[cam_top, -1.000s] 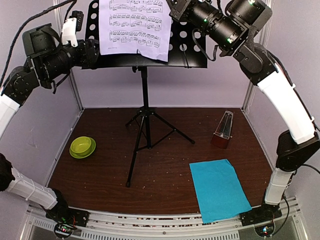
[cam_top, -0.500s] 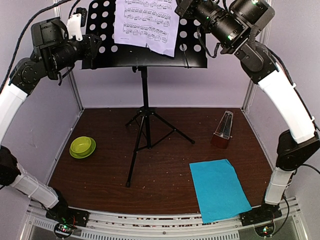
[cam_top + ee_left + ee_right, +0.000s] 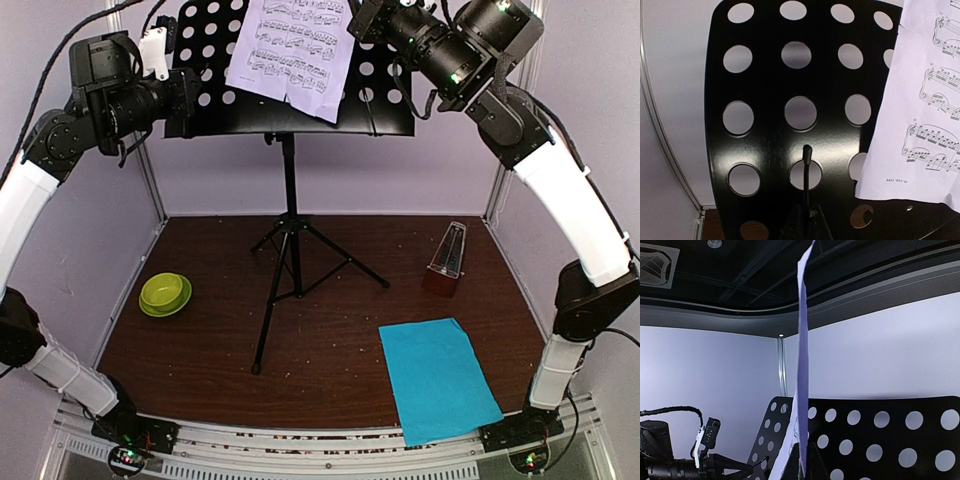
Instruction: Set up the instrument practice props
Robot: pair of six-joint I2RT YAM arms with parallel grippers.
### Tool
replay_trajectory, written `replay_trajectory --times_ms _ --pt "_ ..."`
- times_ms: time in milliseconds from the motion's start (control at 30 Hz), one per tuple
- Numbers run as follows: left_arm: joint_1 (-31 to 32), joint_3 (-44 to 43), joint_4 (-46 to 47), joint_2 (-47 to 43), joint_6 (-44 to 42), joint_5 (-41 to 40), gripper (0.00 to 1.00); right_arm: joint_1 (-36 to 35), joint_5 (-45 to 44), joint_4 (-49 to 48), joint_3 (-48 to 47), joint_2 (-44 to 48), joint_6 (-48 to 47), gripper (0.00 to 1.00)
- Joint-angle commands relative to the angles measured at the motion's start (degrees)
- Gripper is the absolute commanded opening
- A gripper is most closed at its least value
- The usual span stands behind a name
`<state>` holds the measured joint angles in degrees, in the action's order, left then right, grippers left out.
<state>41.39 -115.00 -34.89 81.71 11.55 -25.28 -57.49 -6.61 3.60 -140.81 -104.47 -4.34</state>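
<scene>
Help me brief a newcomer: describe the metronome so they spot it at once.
Find the black music stand on its tripod in the middle of the brown table. To its right, just beyond the far edge of the cyan sheet, stands the metronome. It is the only small reddish-brown pyramid; the green bowl lies far left.

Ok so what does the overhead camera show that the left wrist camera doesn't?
Only overhead: the stand's tripod legs, the green bowl, the metronome, the blue sheet flat on the table, and both arms, with the right tool pinching the lilac music sheet near its top corner. Only left wrist: a close-up of the left tool's slim dark closed tip in front of the desk, and tiny print at the sheet's foot, too small to read. Both: the black holed desk and the lilac music sheet.
</scene>
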Motion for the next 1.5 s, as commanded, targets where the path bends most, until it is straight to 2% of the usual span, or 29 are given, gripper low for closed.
replay_trajectory --times_ms 0,233,500,833,1267,1467 --pt "-0.2 0.0 2.5 -0.2 -0.1 3.0 0.0 0.2 -0.5 -0.8 0.7 1.9 -1.1 0.0" --pt "-0.2 7.1 14.0 -4.5 -2.7 2.8 0.0 0.2 -0.5 -0.4 1.2 2.0 -3.4 0.0" --pt "-0.2 12.0 24.9 -6.4 -11.4 10.6 0.0 0.2 2.3 -2.6 2.1 1.3 -5.7 0.0" --pt "-0.1 18.8 34.6 -8.6 -14.4 17.1 0.0 0.2 5.6 -5.4 0.1 -2.8 -9.1 0.0" --pt "-0.2 25.5 42.7 -11.0 -17.3 20.2 0.0 0.2 6.7 -9.5 -0.6 -6.2 -10.2 0.0" --pt "-0.2 25.6 42.6 -10.7 -17.4 21.2 0.0 0.3 8.6 -14.2 -0.3 -8.2 -18.1 0.0"
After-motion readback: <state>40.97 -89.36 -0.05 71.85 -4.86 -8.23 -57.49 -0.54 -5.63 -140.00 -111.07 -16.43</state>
